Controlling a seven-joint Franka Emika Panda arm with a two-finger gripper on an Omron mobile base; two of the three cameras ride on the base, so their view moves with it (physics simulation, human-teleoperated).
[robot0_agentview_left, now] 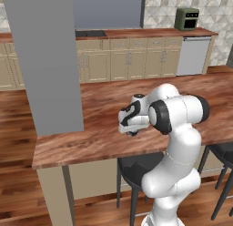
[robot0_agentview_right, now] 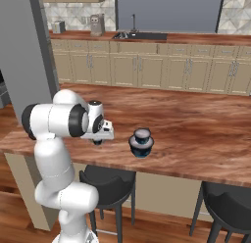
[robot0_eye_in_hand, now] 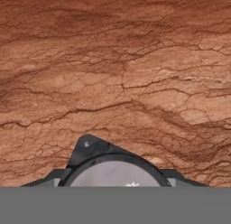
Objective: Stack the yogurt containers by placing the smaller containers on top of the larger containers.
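Far to the left of my gripper (robot0_agentview_right: 98, 140) a grey pillar (robot0_agentview_right: 19, 65) stands at the end of the wooden counter (robot0_agentview_right: 196, 129). My gripper itself hangs low over the near edge of this counter, pointing straight down, and in the left base view it (robot0_agentview_left: 132, 132) almost touches the wood.

Directly under it, between my two fingertips (robot0_eye_in_hand: 178, 175), is one yogurt container (robot0_eye_in_hand: 115, 173). In the hand view I see its round pale top with a dark rim. The fingers stand close on both sides of this cup, not wide apart. Whether they already press on it, I cannot tell. The cup seems to stand on the counter, but its bottom is hidden from me.

To the right of my gripper, near but clearly apart from it, stand the other two containers. The widest dark blue cup (robot0_agentview_right: 141, 149) sits on the counter, and a narrower cup (robot0_agentview_right: 142, 135) with a pale top sits upright on top of it. They also stand near the front edge.

Below my gripper, under the counter, is a dark stool (robot0_agentview_right: 105, 181), and another stool (robot0_agentview_right: 228, 203) is well away to the right. Far behind, past the counter, is a row of pale cabinets (robot0_agentview_right: 147, 70) with a sink (robot0_agentview_right: 139, 35).
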